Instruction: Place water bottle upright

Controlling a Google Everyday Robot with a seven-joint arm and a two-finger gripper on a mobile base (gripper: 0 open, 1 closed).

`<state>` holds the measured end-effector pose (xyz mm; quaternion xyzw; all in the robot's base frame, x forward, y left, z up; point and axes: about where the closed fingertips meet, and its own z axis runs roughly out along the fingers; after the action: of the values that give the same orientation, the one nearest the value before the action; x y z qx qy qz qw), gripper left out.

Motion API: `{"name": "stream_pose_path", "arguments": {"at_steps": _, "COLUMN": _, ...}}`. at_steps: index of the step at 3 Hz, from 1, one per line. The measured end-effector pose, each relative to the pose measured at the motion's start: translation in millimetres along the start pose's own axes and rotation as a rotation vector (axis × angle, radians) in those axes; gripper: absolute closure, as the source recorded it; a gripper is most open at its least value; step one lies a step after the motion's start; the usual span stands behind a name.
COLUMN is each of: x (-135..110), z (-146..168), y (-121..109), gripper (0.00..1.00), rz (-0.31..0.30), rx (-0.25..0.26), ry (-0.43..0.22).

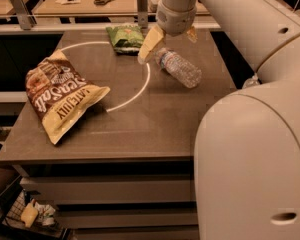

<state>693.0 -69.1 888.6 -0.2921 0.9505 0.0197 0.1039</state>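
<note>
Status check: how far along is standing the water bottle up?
Approach is still under way: the gripper is open at the cap end of the water bottle. Nothing grasped yet. The bottle lies on its side on the table, so gripping, lifting and setting it upright remain.

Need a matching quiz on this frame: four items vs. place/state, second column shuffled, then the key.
1. brown-and-yellow chip bag
2. green snack bag
3. clear ribbed plastic water bottle
4. two-finger gripper

A. lying on its side, right of centre
B. far edge of the grey table, middle
C. above the bottle's cap end, fingers apart
D. flat on the left side

Pairs: 1-D, 2-B, 3-A, 4-C
</note>
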Motion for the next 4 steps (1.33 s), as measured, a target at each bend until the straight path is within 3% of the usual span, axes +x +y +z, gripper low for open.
{"name": "stream_pose_path", "arguments": {"at_steps": 2, "x": 9, "z": 25, "y": -8, "gripper": 0.00, "rz": 0.028, "rx": -0.048, "ry": 0.023}}
{"name": "stream_pose_path", "arguments": {"at_steps": 4, "x": 4, "z": 43, "y": -10, "gripper": 0.00, "rz": -0.002, "rx": -0.075, "ry": 0.055}}
